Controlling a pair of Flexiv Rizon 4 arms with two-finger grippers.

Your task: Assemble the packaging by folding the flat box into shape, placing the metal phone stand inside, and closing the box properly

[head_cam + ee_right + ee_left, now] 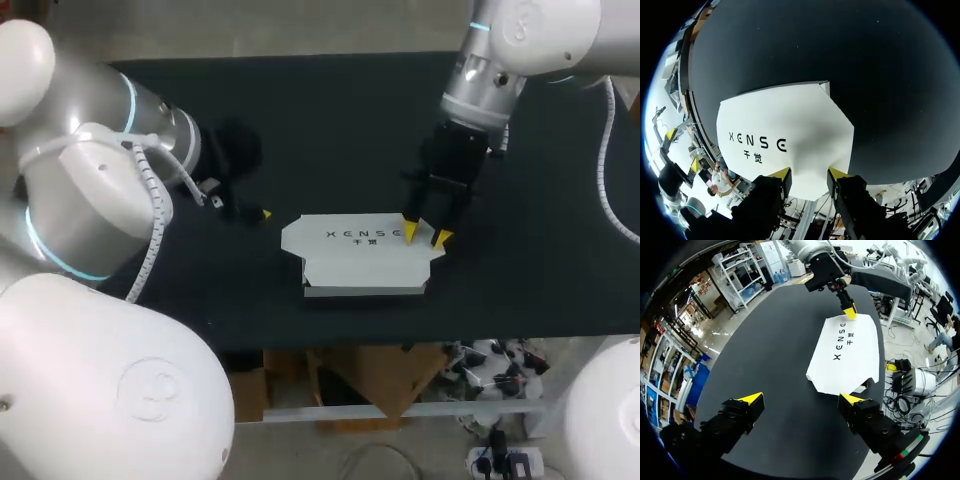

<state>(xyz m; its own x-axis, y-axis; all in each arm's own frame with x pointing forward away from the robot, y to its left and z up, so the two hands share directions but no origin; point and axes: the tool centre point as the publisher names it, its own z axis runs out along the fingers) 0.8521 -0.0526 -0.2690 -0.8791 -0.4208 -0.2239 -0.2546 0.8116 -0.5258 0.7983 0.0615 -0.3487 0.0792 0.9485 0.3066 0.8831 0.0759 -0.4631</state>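
The white cardboard box (360, 258) stands folded near the table's front edge, its printed lid (785, 135) lying flat on top. My right gripper (425, 237) points straight down at the lid's right end. Its fingers are partly apart, with their yellow tips on or just over the card and nothing pinched between them. In the right wrist view the lid spreads out ahead of that gripper (809, 175). My left gripper (801, 400) hangs wide open and empty left of the box (847, 352), a short gap away. No metal phone stand shows in any view.
The black table (330, 120) stretches out behind and to both sides of the box. Its front edge runs just below the box in the head view. My left arm's bulky body and white cable fill the left side.
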